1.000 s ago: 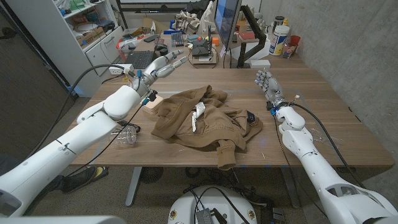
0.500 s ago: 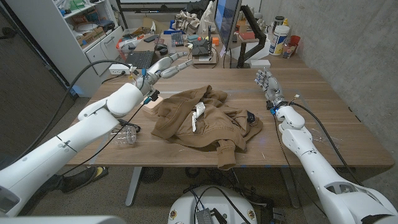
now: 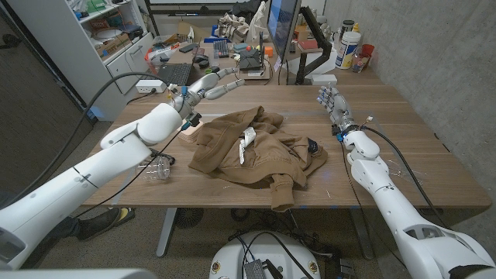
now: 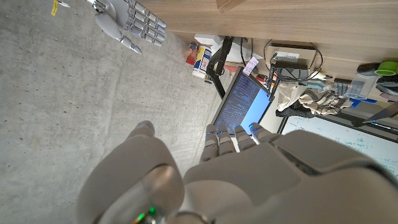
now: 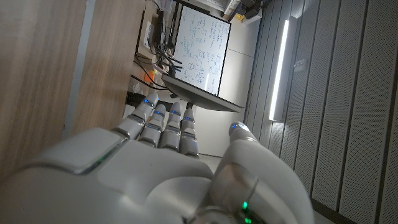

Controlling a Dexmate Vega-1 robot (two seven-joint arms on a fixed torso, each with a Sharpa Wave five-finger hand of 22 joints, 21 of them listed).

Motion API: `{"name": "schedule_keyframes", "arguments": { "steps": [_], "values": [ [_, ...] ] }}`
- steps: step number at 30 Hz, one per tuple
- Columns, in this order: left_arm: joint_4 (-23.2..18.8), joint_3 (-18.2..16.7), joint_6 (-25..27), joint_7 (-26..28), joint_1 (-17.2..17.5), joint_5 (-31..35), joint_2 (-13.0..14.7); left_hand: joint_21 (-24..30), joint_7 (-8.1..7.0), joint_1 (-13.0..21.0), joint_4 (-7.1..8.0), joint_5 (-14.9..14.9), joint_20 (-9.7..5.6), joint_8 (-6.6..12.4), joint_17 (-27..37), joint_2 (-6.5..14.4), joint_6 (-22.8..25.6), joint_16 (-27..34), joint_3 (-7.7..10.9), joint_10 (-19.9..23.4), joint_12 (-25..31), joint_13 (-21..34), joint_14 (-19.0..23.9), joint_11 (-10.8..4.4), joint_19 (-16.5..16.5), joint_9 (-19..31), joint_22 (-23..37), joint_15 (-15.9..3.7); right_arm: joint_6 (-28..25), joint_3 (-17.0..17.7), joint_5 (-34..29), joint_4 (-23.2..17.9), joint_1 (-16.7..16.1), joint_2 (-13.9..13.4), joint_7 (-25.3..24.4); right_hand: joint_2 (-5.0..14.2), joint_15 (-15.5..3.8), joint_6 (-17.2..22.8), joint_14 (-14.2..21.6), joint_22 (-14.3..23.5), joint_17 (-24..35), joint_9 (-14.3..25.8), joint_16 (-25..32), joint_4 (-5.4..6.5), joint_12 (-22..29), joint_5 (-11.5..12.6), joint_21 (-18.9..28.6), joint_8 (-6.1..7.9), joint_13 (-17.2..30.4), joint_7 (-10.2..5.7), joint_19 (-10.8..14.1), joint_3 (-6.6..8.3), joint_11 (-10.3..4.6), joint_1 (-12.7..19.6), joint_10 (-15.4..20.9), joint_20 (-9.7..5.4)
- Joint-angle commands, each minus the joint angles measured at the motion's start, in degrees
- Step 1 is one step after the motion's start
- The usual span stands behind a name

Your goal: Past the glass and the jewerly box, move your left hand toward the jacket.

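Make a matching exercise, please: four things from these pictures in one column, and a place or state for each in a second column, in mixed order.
1. jacket
2. glass
3. left hand
4. right hand

a. lies on its side near the table's left edge
b. raised over the table's far edge, fingers apart
c. crumpled at the table's middle
d. held level above the table's right side, holding nothing

Pairs: 1-c, 2-a, 3-b, 4-d

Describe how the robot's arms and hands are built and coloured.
Both arms are glossy white rounded shells. A black cable loops along the left arm; another trails the right arm. The left hand and right hand are silver-grey metal with segmented fingers, showing small blue lights.
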Motion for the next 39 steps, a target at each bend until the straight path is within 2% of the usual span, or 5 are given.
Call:
{"name": "schedule_keyframes", "arguments": {
  "steps": [1, 8, 15, 39],
  "values": [
    [0.6, 2.1, 0.8, -1.6, -2.1, 4.7, -0.4, -0.2, -0.03, 0.8, -0.47, 0.0, 0.30, 0.25, 0.1, 0.0, 0.5, 0.0, 0.00, 0.0, 0.2, 0.0, 0.0, -0.34, -0.4, 0.1, 0.1, -0.18, 0.1, 0.0, -0.2, 1.2, 0.9, 0.5, 0.3, 0.46, -0.04, 0.5, 0.4, 0.1, 0.2, 0.0, -0.1, -0.25, -0.2, -0.1, -0.2, -0.13, 0.2, 0.10, 0.6, 0.06, -0.05, 0.3, 0.6, -0.65],
    [2.8, 3.6, -1.7, -3.1, -3.9, 5.3, -1.4, -0.2, -0.35, 0.7, -0.41, -0.1, 0.31, 0.28, 0.1, -0.1, 0.8, 0.1, -0.19, 0.5, 0.4, 0.1, 0.3, -0.73, -0.3, 0.1, 0.1, -0.36, 0.1, 0.3, -0.2, 1.0, 0.6, 0.5, 0.1, 0.49, -0.01, 0.6, 0.5, 0.1, 0.2, 0.0, -0.1, -0.30, -0.2, -0.1, -0.3, -0.14, 0.2, 0.12, 0.7, 0.04, -0.07, 0.2, 0.6, -0.61],
    [3.1, 5.2, -2.6, -4.3, -5.1, 8.2, -1.4, -0.1, -0.55, 0.4, -0.25, -0.1, 0.27, 0.45, 0.2, -0.3, 1.4, 0.2, -0.47, 0.9, 0.5, 0.1, 0.6, -1.09, -0.2, 0.1, 0.1, -0.51, -0.1, 0.5, -0.2, 0.8, 0.3, 0.2, -0.1, 0.52, -0.02, 0.6, 0.5, 0.1, 0.2, 0.0, -0.1, -0.33, -0.2, -0.1, -0.5, -0.15, 0.2, 0.11, 0.8, 0.01, -0.02, 0.2, 0.6, -0.62],
    [4.4, 7.3, -4.3, -6.3, -5.8, 13.2, -1.3, 0.0, -0.88, 0.0, 0.02, 0.0, 0.69, 0.64, 0.2, -0.3, 2.7, 0.4, -0.97, 1.7, 0.6, 0.1, 1.6, -1.30, 0.1, 0.1, 0.1, -0.72, -0.1, -0.1, -1.3, 3.6, 2.4, 1.3, 1.0, 0.59, -0.05, 0.6, 0.6, 0.1, 0.2, 0.0, -0.2, -0.46, -0.2, -0.1, -0.9, -0.17, 0.2, 0.08, 1.0, -0.08, -0.03, 0.1, 0.6, -0.61]
  ]
}}
